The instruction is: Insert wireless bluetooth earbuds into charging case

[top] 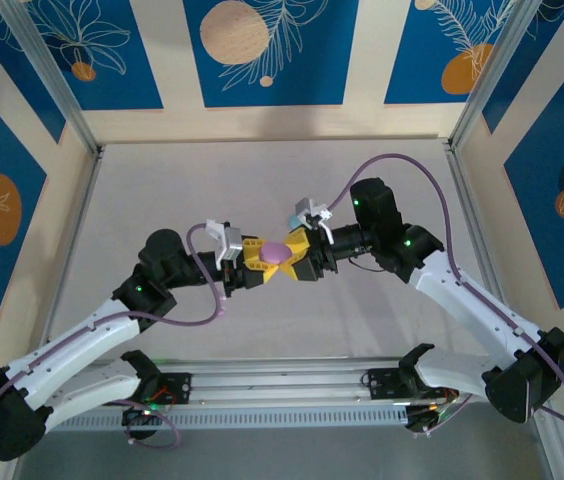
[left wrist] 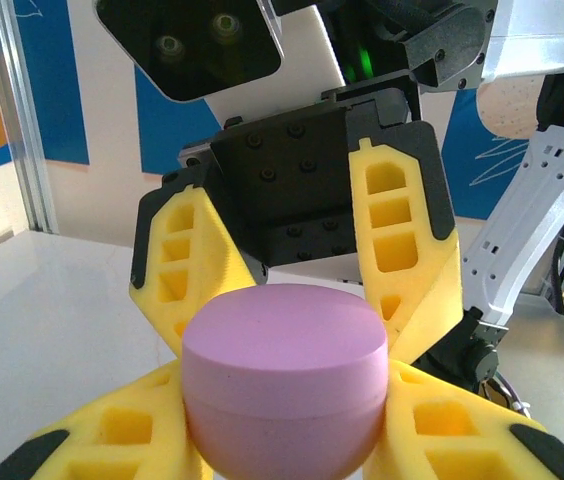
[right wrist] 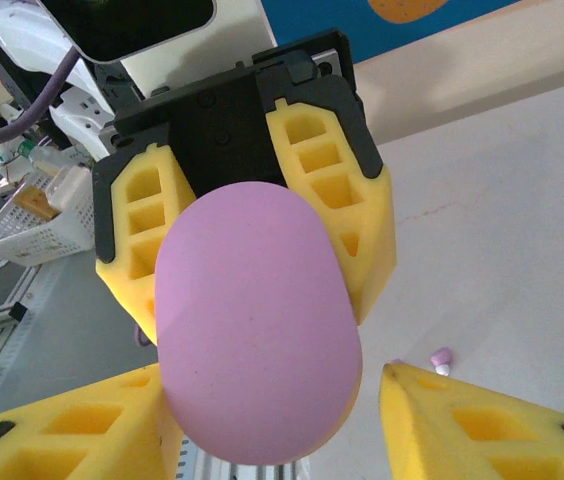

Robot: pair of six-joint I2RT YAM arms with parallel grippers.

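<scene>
A lilac-pink charging case (top: 275, 252), closed and pebble-shaped, hangs above the middle of the table between both grippers. My left gripper (top: 261, 259) is shut on it; in the left wrist view its yellow fingers press both sides of the case (left wrist: 282, 385). My right gripper (top: 293, 249) faces it, open. In the right wrist view one finger lies against the case (right wrist: 257, 320), while the other fingertip (right wrist: 412, 395) stands apart with a gap. Two lilac-pink earbuds lie on the table below.
The white table (top: 262, 170) is walled by aluminium posts (top: 57, 90) and blue patterned panels. A metal rail (top: 282, 390) runs along the near edge between the arm bases. A white basket (right wrist: 32, 225) sits beyond the table.
</scene>
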